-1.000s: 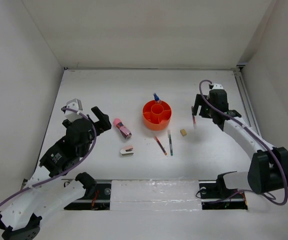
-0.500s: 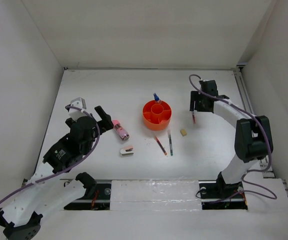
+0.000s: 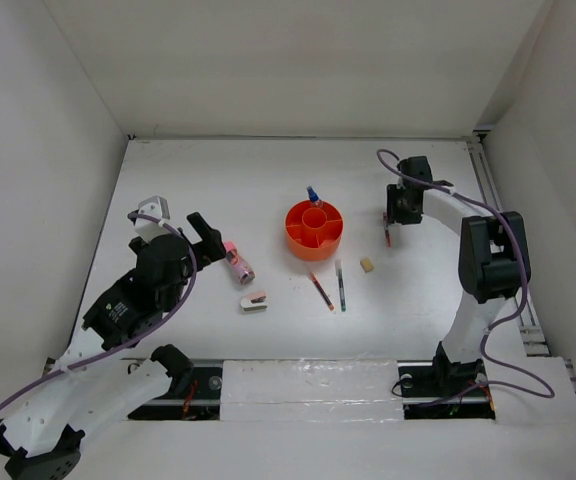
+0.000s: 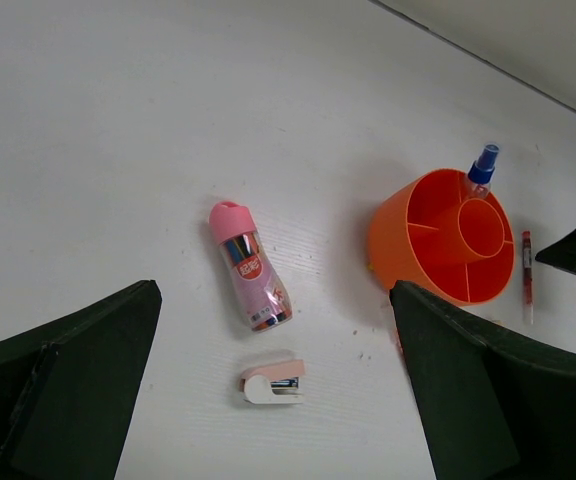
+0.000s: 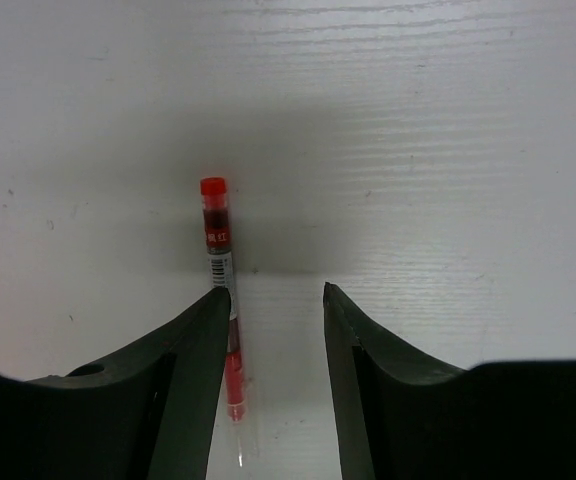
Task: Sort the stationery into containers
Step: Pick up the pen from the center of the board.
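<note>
Orange tub (image 3: 314,229) stands central on tabletop (image 3: 218,180). Left jaws spread near pink-capped tube (image 4: 251,270). Right jaws spread; red pen (image 5: 215,235) lies along one finger's inner edge, off-centre. Closing may roll or pivot it, losing the grasp.

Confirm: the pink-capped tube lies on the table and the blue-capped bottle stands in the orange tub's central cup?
No. The blue-capped bottle stands in an outer compartment of the orange tub; the left wrist view shows the central cup empty. The pink-capped tube does lie on the table.
</note>
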You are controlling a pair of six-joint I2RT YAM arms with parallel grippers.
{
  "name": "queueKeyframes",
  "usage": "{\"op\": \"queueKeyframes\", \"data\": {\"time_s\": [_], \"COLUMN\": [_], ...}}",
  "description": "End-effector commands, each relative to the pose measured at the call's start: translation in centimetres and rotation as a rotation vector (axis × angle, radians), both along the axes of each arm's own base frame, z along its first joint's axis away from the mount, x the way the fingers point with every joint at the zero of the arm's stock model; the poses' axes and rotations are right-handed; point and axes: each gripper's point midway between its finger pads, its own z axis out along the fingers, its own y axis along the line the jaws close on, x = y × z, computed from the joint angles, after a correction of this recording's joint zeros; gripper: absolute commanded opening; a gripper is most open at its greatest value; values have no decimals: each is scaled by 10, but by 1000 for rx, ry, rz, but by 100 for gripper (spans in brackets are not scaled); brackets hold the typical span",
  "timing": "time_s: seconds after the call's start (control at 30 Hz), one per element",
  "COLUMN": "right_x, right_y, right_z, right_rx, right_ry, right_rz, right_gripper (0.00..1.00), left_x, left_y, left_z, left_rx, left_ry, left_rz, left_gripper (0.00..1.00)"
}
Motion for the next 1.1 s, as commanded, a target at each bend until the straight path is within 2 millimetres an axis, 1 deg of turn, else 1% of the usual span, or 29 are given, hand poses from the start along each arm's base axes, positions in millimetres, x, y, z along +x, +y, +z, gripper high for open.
{"op": "queueKeyframes", "data": {"time_s": [0.0, 0.03, 0.07, 0.1, 0.13, 0.17, 0.23, 0.27, 0.3, 0.37, 0.4, 0.43, 0.47, 0.5, 0.57, 0.73, 0.77, 0.83, 0.87, 0.9, 0.93, 0.97, 1.07], "right_x": [1, -1, -4, -1, -3, -6, -6, -7, -9, -13, -16, -22, -21, -23, -26, -26, -27, -22, -16, -13, -11, -6, -4], "right_y": [9, 9, 12, 13, 12, 12, 12, 16, 16, 22, 20, 23, 21, 21, 20, 20, 20, 19, 20, 21, 17, 20, 20], "right_z": [10, 7, 7, 13, 9, 9, 9, 9, 12, 9, 9, 4, 9, 6, 5, 5, 1, 4, 6, 4, 4, 7, -2], "right_rx": [7, 6, 6, 9, 9, 9, 9, 9, 9, -27, -35, -33, -40, -41, -41, -41, -42, -52, -50, -51, -52, -43, -53], "right_ry": [-9, -6, -6, -27, -23, -21, -21, -21, -21, -16, -16, 4, -10, -5, -7, -7, 2, -2, -11, -7, -2, -7, 19], "right_rz": [33, 33, 42, 42, 42, 42, 42, 53, 53, 65, 60, 61, 55, 55, 55, 55, 55, 49, 48, 49, 40, 44, 53], "right_gripper": [48, 48, 48, 48, 48, 48, 48, 48, 48, 48, 48, 45, 45, 45, 45, 45, 45, 47, 48, 48, 48, 48, 48], "left_x": [2, 2, 2, 2, 2, 2, 2, 2, 2, 2, 0, 0, 0, -1, -1, -1, -1, -1, -2, -2, -2, -2, -2], "left_y": [-2, -2, -2, -2, -2, -2, -2, -2, -2, -2, -1, -1, -1, 0, 0, 0, 0, 0, 1, 1, 1, 1, 1], "left_z": [6, 6, 6, 6, 6, 6, 6, 6, 6, 6, 8, 8, 8, 10, 10, 10, 10, 10, 12, 12, 12, 12, 12], "left_rx": [-14, -14, -14, -14, -14, -14, -14, -14, -14, -14, -20, -20, -20, -26, -26, -26, -26, -26, -32, -32, -32, -32, -32], "left_ry": [-21, -21, -21, -21, -21, -21, -21, -21, -21, -21, -28, -28, -28, -35, -35, -35, -35, -35, -42, -42, -42, -42, -42], "left_rz": [-3, -3, -3, -3, -3, -3, -3, -3, -3, -3, -3, -3, -3, -3, -3, -3, -3, -3, -3, -3, -3, -3, -3], "left_gripper": [99, 99, 99, 99, 99, 99, 99, 99, 99, 99, 99, 99, 99, 99, 99, 99, 99, 99, 99, 99, 99, 99, 99]}}
